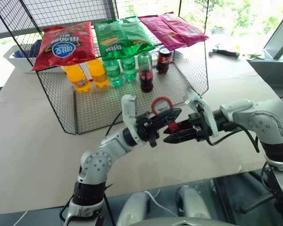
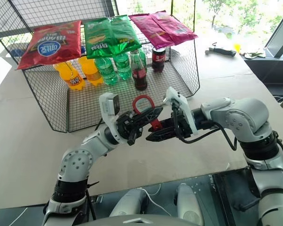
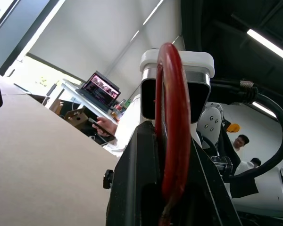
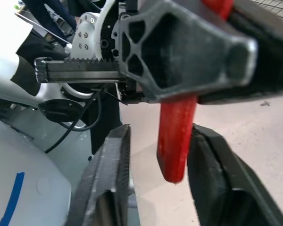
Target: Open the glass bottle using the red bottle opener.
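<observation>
both grippers meet mid-air nearest the camera: left gripper (image 1: 161,119) is clamped on the red bottle opener (image 1: 162,105), ring up, handle hanging between the parted fingers of the right gripper (image 1: 178,132). glass bottle (image 1: 145,73) stands upright well beyond both, on the wire rack (image 1: 99,106); its label is unreadable, and the chip bags' print is too.

A wide table topped with beige paper-like sheeting (image 1: 33,141) carries a black wire-mesh rack (image 1: 85,110) at about eleven o'clock. A white plastic tray (image 1: 14,59) lies at ten o'clock, touching the rack's side, and a small dark hand tool (image 1: 225,52) lies at two o'clock, well apart.
</observation>
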`<state>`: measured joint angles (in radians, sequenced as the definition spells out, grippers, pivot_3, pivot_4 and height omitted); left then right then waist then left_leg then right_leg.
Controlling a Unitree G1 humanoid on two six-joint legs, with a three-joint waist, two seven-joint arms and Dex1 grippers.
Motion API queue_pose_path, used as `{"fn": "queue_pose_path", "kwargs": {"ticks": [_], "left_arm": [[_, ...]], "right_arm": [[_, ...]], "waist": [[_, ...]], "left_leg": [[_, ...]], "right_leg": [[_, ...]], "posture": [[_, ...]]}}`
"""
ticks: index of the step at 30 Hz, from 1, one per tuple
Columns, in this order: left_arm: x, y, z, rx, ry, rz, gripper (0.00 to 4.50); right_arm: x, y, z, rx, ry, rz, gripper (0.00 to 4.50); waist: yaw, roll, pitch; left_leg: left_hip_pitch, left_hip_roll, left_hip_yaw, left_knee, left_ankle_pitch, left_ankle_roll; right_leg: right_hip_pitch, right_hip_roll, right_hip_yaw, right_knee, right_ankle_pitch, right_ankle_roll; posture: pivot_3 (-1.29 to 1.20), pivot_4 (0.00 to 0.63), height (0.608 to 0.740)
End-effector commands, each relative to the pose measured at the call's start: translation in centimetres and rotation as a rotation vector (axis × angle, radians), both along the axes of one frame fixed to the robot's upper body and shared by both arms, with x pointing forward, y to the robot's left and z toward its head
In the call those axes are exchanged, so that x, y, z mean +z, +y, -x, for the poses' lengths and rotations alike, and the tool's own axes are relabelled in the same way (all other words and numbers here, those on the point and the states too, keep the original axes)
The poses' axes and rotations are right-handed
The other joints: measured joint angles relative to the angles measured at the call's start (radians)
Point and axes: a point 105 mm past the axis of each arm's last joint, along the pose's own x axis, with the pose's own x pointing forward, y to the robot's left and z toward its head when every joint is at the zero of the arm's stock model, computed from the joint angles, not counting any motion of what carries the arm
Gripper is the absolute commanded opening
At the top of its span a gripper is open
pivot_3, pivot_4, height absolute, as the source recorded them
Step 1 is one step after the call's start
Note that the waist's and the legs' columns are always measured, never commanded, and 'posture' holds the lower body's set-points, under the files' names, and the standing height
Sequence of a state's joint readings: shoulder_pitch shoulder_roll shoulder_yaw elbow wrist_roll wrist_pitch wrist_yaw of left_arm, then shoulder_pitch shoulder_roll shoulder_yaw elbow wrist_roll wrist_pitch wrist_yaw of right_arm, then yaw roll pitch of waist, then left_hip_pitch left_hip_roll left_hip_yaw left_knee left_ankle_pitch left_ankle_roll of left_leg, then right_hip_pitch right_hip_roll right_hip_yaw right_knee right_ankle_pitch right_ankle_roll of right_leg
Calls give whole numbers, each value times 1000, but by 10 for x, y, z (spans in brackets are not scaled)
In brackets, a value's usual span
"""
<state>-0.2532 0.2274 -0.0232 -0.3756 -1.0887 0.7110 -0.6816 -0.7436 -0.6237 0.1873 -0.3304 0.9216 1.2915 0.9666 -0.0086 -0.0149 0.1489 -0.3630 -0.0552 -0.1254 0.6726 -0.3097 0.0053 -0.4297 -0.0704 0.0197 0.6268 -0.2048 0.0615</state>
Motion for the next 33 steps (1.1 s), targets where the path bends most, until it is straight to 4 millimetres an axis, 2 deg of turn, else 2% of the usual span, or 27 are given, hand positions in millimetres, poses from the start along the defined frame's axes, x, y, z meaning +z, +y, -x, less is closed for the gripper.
{"fn": "queue_pose_path", "kwargs": {"ticks": [1,10,15,18,20,26,29,32,33], "left_arm": [[5,-2,3,-22,-31,17,0],[6,-3,5,-35,-45,15,0],[7,-3,5,-33,-45,19,0],[7,-3,6,-32,-46,19,0],[7,-3,6,-31,-43,20,0],[7,-1,5,-40,-13,38,0],[10,5,-2,28,-36,51,0],[11,10,-3,48,-42,53,1064],[11,12,-4,58,-39,52,1663]], "right_arm": [[15,2,4,21,-32,-28,1699],[19,10,5,22,4,-40,1699],[14,10,6,19,17,-22,1699],[16,11,2,-1,24,-39,960],[16,11,2,-2,29,-40,76],[12,10,1,-18,42,-37,24],[9,6,-3,-64,29,-39,24],[7,-2,-10,-136,10,-59,0],[5,-6,-13,-177,2,-62,0]], "waist": [[0,0,0],[-1,0,0],[0,0,0],[-1,0,0],[-1,0,0],[-1,0,0],[0,0,0],[0,0,0],[0,0,0]], "left_leg": [[0,0,0,0,0,0],[0,0,0,0,0,0],[0,0,0,0,0,0],[0,0,0,0,0,0],[0,0,0,0,0,0],[0,0,0,0,0,0],[0,0,0,0,0,0],[0,0,0,0,0,0],[0,0,0,0,0,0]], "right_leg": [[0,0,0,0,0,0],[0,0,0,0,0,0],[0,0,0,0,0,0],[0,0,0,0,0,0],[0,0,0,0,0,0],[0,0,0,0,0,0],[0,0,0,0,0,0],[0,0,0,0,0,0],[0,0,0,0,0,0]], "posture": [[0,150,740],[0,150,740],[0,150,740],[0,150,740],[0,150,740],[0,150,740],[0,150,740],[0,150,740],[0,150,740]]}}
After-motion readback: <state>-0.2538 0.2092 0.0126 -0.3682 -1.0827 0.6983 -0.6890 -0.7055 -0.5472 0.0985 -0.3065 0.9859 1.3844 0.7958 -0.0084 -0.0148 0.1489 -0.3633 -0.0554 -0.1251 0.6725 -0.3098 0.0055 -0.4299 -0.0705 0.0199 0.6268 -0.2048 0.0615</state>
